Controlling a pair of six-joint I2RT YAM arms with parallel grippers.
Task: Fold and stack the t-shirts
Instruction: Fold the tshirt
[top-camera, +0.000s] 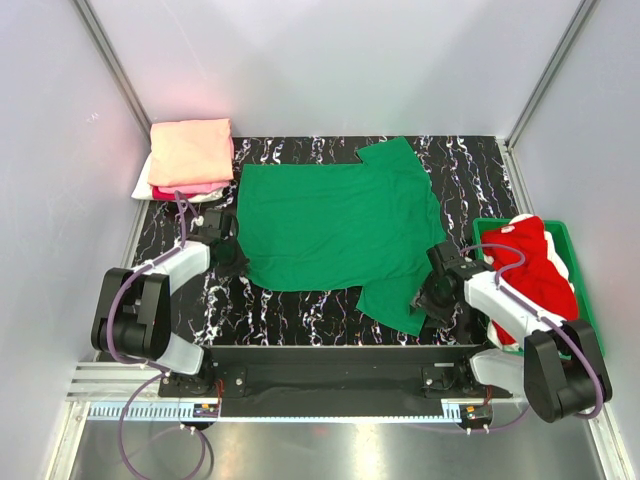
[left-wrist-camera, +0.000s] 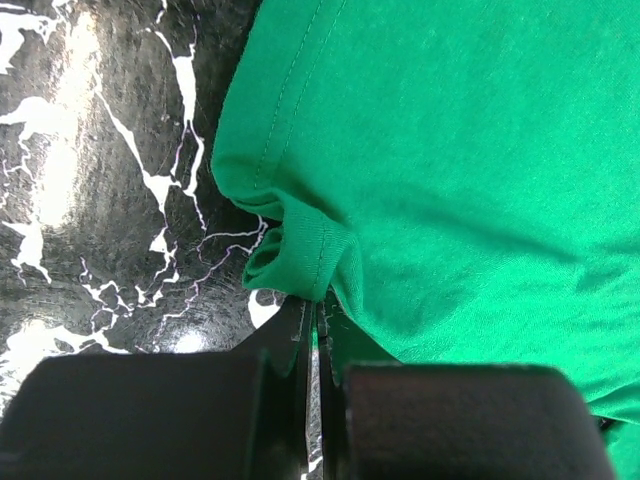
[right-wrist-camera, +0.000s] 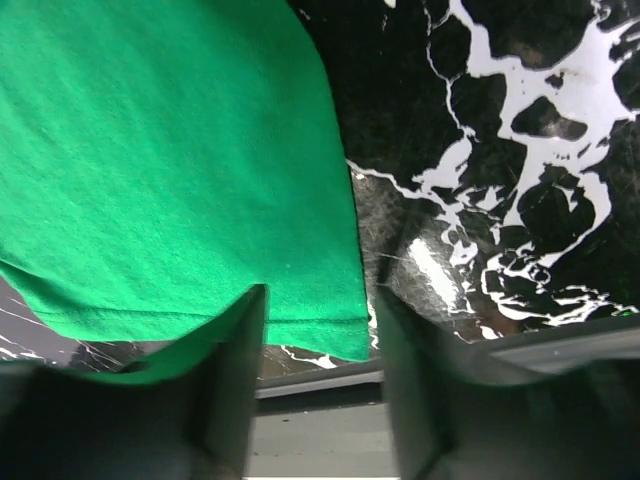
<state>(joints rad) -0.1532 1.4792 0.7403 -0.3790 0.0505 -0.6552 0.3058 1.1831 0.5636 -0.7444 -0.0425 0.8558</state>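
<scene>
A bright green t-shirt lies spread flat on the black marbled table. My left gripper is at its left edge, jaws shut on a bunched bit of the hem; the tips pinch green cloth. My right gripper is at the near right sleeve. It is open, and its fingers straddle the corner of the sleeve hem just above the table. A red t-shirt lies crumpled in the bin.
A folded stack at the back left has a salmon-peach shirt on top, with hot pink and white beneath. A rigid green bin stands at the right edge. The table's front rail is close under the right gripper.
</scene>
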